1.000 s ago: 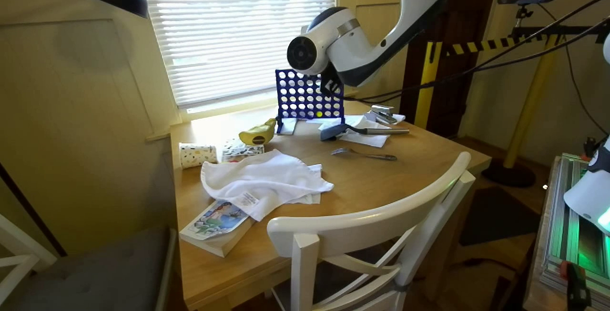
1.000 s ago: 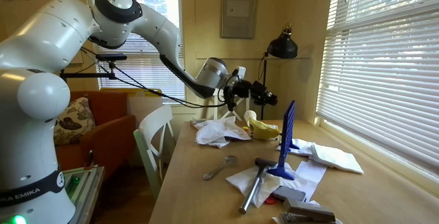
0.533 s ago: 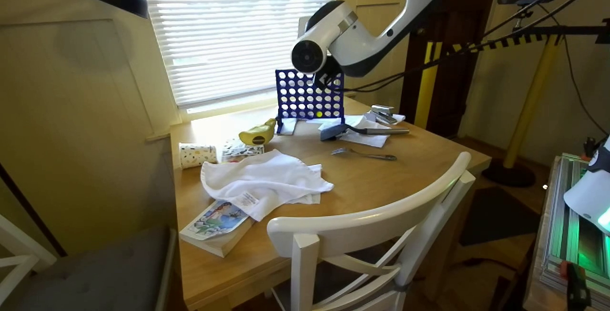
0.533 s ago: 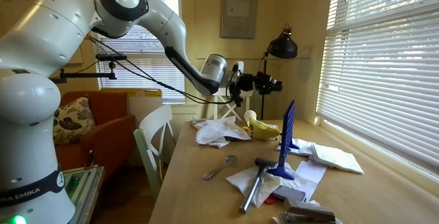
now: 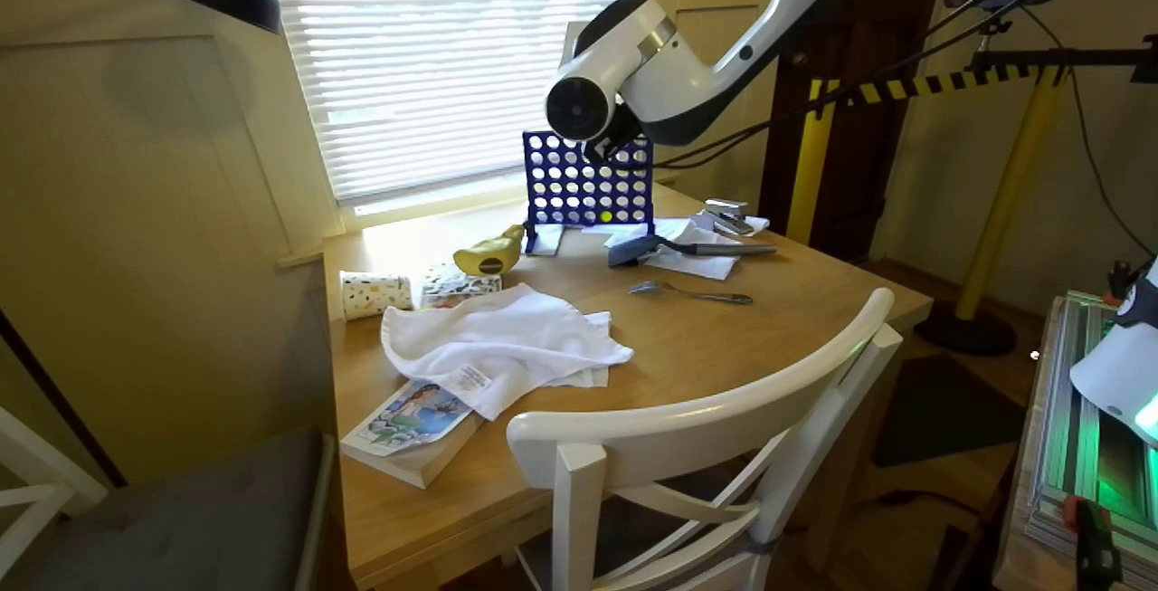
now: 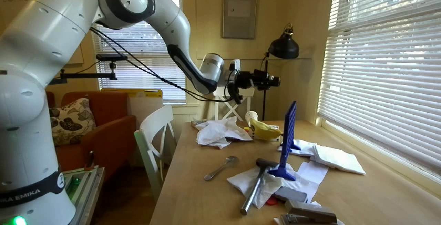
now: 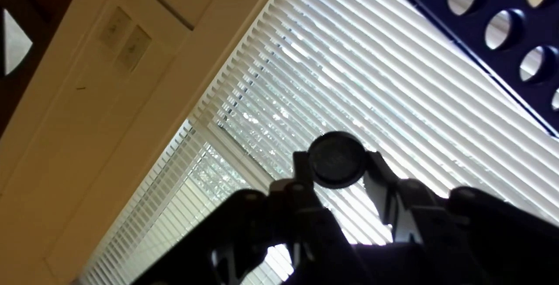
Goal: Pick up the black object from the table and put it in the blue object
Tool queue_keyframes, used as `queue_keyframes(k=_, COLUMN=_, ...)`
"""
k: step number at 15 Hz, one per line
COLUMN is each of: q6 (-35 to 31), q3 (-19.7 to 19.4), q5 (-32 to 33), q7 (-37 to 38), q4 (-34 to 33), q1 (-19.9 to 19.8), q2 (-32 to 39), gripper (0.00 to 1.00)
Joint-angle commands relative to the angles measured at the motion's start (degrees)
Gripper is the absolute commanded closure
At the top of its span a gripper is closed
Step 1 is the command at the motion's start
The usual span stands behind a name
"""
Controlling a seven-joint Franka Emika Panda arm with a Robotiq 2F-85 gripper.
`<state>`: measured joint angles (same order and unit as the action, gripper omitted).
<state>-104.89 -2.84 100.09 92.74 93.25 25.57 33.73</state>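
A round black disc (image 7: 336,159) is pinched between my fingertips in the wrist view, its flat face toward the camera. My gripper (image 6: 275,81) is shut on it, in the air. The blue object, an upright dark-blue grid panel (image 5: 580,180) with rows of round holes, stands on the table. In an exterior view the panel (image 6: 288,133) is edge-on, and my gripper is higher than its top edge and a little on the robot's side. In the wrist view the panel (image 7: 508,60) fills the upper right corner, apart from the disc. A yellow disc (image 5: 606,217) shows in its bottom row.
A spatula-like tool (image 6: 253,190) lies by the panel's foot on white napkins. A fork (image 5: 692,293), a stapler (image 6: 310,213), a yellow banana-shaped thing (image 5: 489,252), a white cloth (image 5: 507,338) and a book (image 5: 416,433) are on the table. The window blinds (image 6: 382,66) are behind the panel.
My gripper has risen to above the panel's top edge. It moved slightly sideways. The panel and table items have not moved.
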Motion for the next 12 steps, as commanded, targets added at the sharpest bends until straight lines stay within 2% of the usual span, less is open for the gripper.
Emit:
queue_keyframes(k=1, q6=1.7, q3=5.2, q5=1.7, q7=-0.3, q4=-0.1, q1=-4.0, q2=0.0, gripper=0.65)
queue_keyframes(k=2, q6=1.7, q3=5.4, q5=1.7, q7=-0.2, q4=-0.1, q1=-4.2, q2=0.0, gripper=0.90)
queue_keyframes(k=5, q6=6.6, q3=7.6, q5=-0.6, q7=0.5, q4=0.8, q1=-4.7, q2=0.0, gripper=0.90)
queue_keyframes(k=9, q6=18.3, q3=10.1, q5=-0.9, q7=3.3, q4=5.0, q1=-3.4, q2=-1.2, gripper=0.90)
queue_keyframes(k=12, q6=19.6, q3=12.1, q5=2.4, q7=10.6, q4=11.8, q1=-4.1, q2=-3.6, gripper=0.90)
